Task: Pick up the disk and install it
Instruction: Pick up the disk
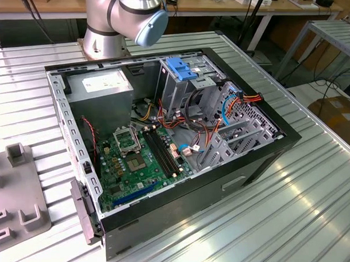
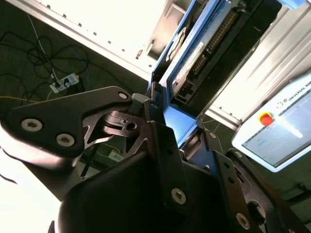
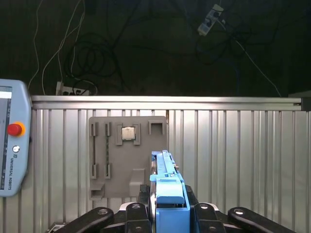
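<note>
Gripper [image 3: 167, 201]: jaws clenched on the disk, one finger on each flat side, as both wrist views show.
Disk [image 3: 166, 170]: carried edge-on in the jaws, its blue rail [image 3: 170, 187] facing the first wrist view. It hangs above the ribbed table [image 3: 243, 155], by my judgement well apart from the case.
Step in hand: carrying the gripped disk, as I judge it. I would keep the grip square and centred, so the disk cannot pivot, and hold the rails parallel to the bay guides.
Case [image 1: 260, 163]: lies open on its side in the exterior view, with the arm [image 1: 127, 14] behind it.
Drive cage [image 1: 191, 91]: upright metal bay with a blue handle [image 1: 182, 68] on top. I cannot tell which slot is free.
Obstacles: red, orange and blue cables [image 1: 201, 129] loop just beside the cage and could snag a rail. The power supply [image 1: 102, 85] stands near it.
Bystanders: grey fixture plate [image 3: 127, 155] carrying a chip [image 3: 128, 133], and the teach pendant [image 3: 10, 145] at the table's edge.
</note>
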Controlling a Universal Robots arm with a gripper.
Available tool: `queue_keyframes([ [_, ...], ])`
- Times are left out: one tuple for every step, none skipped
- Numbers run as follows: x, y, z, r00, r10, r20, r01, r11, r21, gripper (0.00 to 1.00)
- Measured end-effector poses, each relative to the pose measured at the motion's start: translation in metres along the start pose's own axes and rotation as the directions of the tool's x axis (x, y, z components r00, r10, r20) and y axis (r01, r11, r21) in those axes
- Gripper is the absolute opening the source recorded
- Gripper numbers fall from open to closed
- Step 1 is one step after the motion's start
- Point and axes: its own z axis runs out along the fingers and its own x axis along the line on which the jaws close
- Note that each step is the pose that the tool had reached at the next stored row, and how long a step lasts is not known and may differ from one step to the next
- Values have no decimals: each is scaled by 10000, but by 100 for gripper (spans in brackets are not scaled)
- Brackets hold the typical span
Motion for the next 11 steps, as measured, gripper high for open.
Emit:
queue_keyframes([
  [0,-15,0,10000,0,0,0,10000,-1,37],
  [0,-36,0,10000,-1,0,1,10000,0,37],
  [0,-49,0,10000,0,0,0,10000,1,37],
  [0,-73,0,10000,0,0,0,10000,0,37],
  [0,-91,0,10000,-1,0,1,10000,0,37],
  [0,-107,0,10000,0,0,0,10000,0,37],
  [0,-124,-1,10000,-1,0,1,10000,0,37],
  [0,-145,-1,10000,-1,-1,1,10000,-1,37],
  [0,-165,-1,10000,0,0,0,10000,0,37],
  [0,-184,-1,10000,-1,0,1,10000,0,37],
  [0,-219,-1,10000,0,0,0,10000,0,37],
])
